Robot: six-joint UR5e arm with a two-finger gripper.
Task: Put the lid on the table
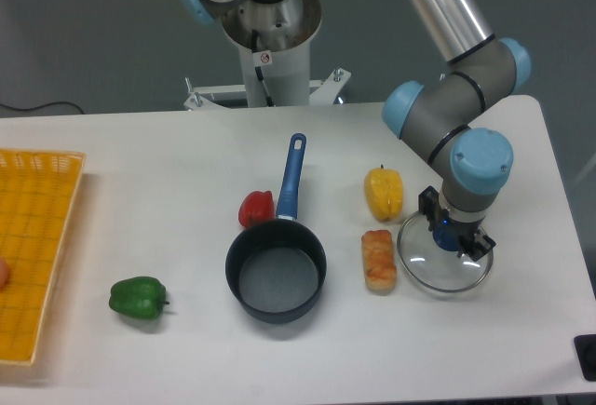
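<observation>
The lid (436, 271), a clear glass disc with a thin metal rim, is at the right side of the white table (140, 163), just right of a bread roll. My gripper (453, 236) points straight down over the lid's middle and is shut on its small blue knob. The lid looks level and very low; I cannot tell whether it touches the tabletop. The knob is mostly hidden by the fingers.
The dark saucepan (276, 275) with a blue handle sits mid-table. A bread roll (378, 259) and yellow pepper (384, 193) lie close left of the lid. A red pepper (256, 209), a green pepper (138, 297) and a yellow mesh tray (33, 247) are further left.
</observation>
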